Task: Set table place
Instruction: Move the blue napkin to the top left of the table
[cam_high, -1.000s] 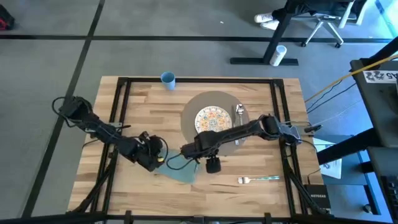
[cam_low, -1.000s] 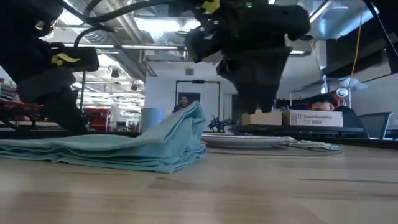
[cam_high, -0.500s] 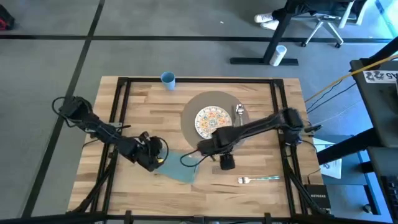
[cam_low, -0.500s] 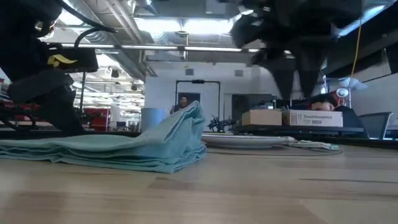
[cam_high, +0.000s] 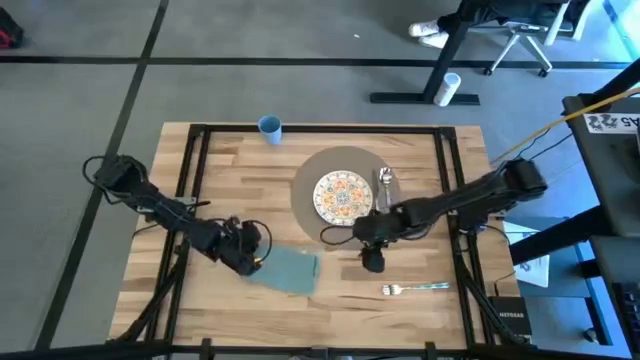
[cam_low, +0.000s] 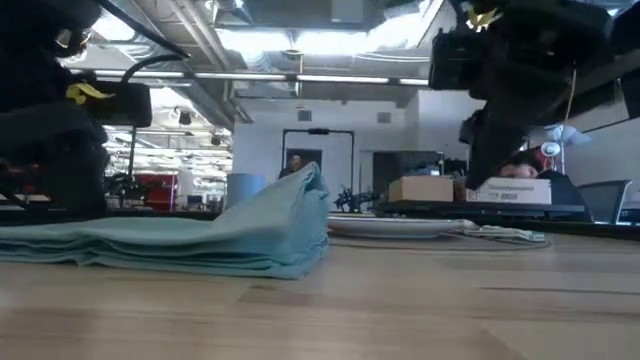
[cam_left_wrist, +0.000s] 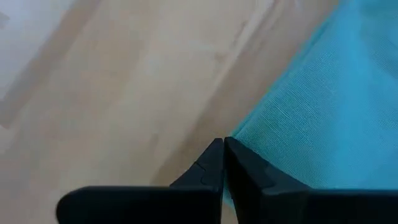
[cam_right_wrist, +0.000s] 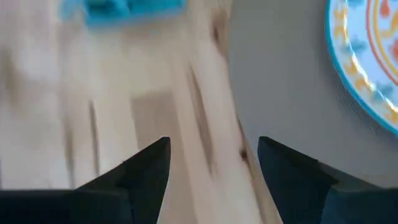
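Left gripper (cam_high: 250, 262) clenched on the teal napkin (cam_high: 291, 270) near the table's (cam_high: 230, 180) front edge. Right gripper (cam_right_wrist: 211, 163) spread and empty, at the front rim of the place (cam_high: 305, 180) mid-table. Best to drag the napkin flat toward that rim, lifting little, avoiding bunching; fork (cam_high: 415, 289) left untouched.

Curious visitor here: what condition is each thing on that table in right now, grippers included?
Placemat: flat on the table.
Plate: on the placemat.
Spoon: on the placemat, beside the plate.
Fork: on bare wood.
Napkin: folded, partly bunched up.
Cup: upright.
Left gripper: shut on the napkin.
Right gripper: open, empty.
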